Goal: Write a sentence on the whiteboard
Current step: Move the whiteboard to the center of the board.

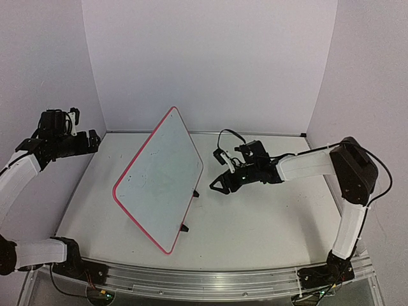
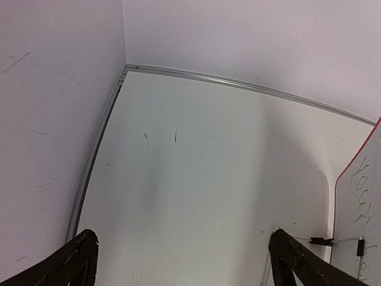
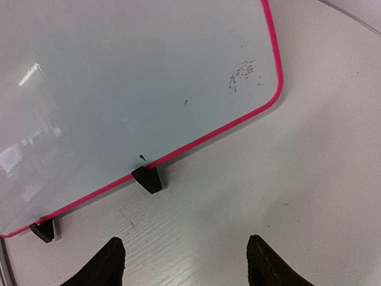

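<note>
Whiteboard from above: it stands tilted on two black feet about mid-worktop, pink rim all round, its face near blank at this range. The left end effector hangs high by the left wall, well apart from it. The right end effector sits low, just beside the whiteboard's right edge near the farther foot. Left wrist view: the left end effector is spread wide with nothing between its fingers, over bare worktop. At the right edge the whiteboard shows faint grey handwriting, seemingly part of the sentence, too cut off to read. A thin wire stand with dark fittings is attached to it. Right wrist view: the right end effector has its fingers apart and empty, pointing at the whiteboard's lower rim, with a foot straight ahead and dark smudges near the corner. No pen is in either end effector, so no stroke is being made; the step looks like tending the whiteboard rather than writing, and whether the sentence is complete cannot be told. If more is to be written, the next move calls for finding and gripping a marker, then pressing lightly, since a whiteboard on two small feet could slide or tip.
</note>
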Action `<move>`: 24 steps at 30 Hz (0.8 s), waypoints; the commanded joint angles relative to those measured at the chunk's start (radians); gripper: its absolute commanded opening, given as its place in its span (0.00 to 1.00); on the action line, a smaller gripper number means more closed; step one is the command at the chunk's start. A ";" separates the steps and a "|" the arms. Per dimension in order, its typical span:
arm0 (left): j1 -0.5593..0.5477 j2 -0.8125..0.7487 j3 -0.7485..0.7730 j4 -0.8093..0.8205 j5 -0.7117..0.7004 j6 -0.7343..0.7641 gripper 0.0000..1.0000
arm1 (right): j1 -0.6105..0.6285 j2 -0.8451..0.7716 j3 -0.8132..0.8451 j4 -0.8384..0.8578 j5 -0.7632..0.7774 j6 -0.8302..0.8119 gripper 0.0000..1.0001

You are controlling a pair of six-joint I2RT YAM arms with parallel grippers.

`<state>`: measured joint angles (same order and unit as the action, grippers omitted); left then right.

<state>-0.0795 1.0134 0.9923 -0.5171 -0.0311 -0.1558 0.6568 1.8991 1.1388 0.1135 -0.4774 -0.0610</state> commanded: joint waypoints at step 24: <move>0.000 0.042 -0.003 0.046 0.056 0.003 0.99 | 0.140 0.328 0.225 0.071 0.081 -0.143 0.44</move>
<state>-0.0795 1.0452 0.9920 -0.5110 -0.0135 -0.1558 0.7781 2.1935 1.3219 0.1671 -0.4331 -0.1708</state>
